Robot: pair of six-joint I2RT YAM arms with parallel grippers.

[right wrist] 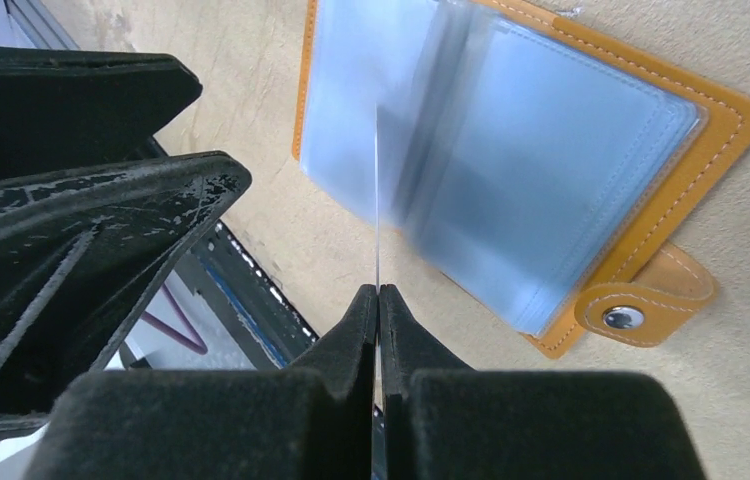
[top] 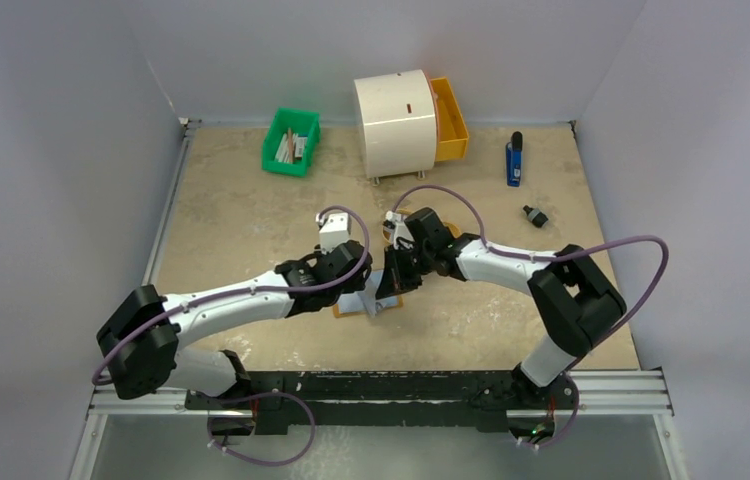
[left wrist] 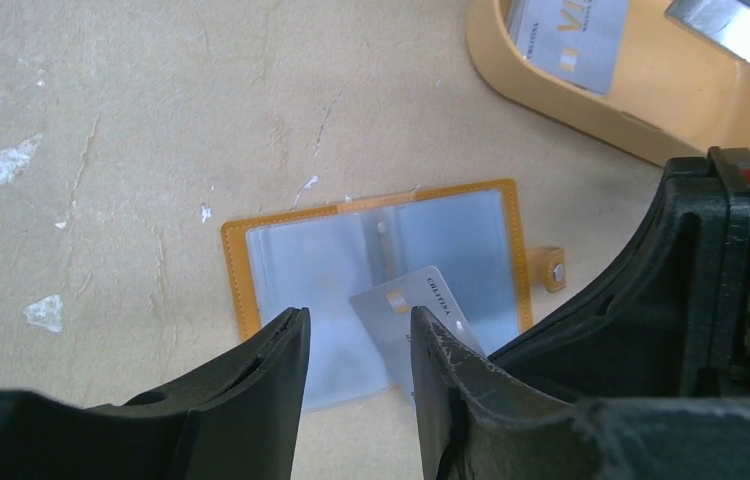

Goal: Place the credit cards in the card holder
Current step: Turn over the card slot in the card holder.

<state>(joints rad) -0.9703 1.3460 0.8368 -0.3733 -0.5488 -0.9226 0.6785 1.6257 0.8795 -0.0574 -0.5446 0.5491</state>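
Note:
The card holder (left wrist: 301, 260) lies open on the table, orange-rimmed with pale blue-grey clear pockets; it also shows in the right wrist view (right wrist: 571, 150) and the top view (top: 349, 306). My right gripper (right wrist: 379, 292) is shut on a grey credit card (left wrist: 401, 315), seen edge-on in the right wrist view (right wrist: 378, 190), its far end over the holder's pockets. I cannot tell whether it is inside a pocket. My left gripper (left wrist: 358, 318) is open and empty just above the holder's near edge, beside the card. A second card (left wrist: 566, 35) lies in the oval orange tray (left wrist: 671, 100).
A green bin (top: 291, 140) with sticks and papers stands at the back left. A white round drawer unit (top: 396, 122) with its orange drawer (top: 449, 118) pulled out stands at the back. A blue object (top: 514, 160) and a small black object (top: 535, 215) lie at the right.

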